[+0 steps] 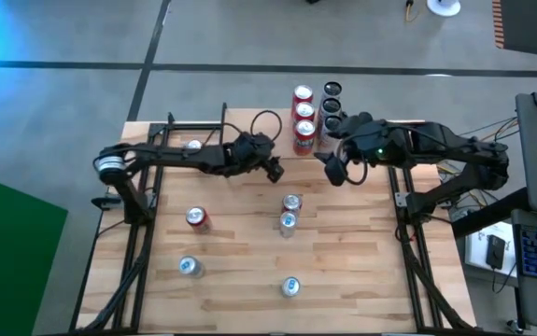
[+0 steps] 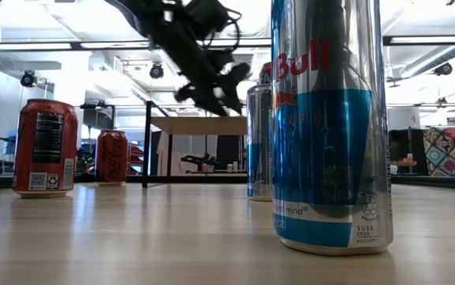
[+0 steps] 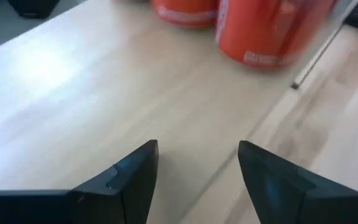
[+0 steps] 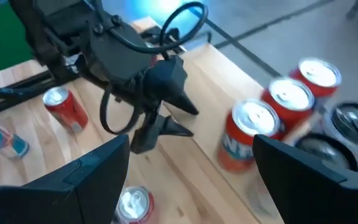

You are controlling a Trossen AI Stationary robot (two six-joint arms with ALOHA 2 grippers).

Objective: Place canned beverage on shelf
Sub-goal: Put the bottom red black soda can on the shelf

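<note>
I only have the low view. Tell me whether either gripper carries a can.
Observer: Neither. The left gripper is open and empty, close to the red cans on the shelf.
Operator: Report the right one.
Observer: The right gripper is open too, empty, facing the left one.
Operator: Describe the shelf's load.
Observer: Three red cans in a row, dark cans beside them.
</note>
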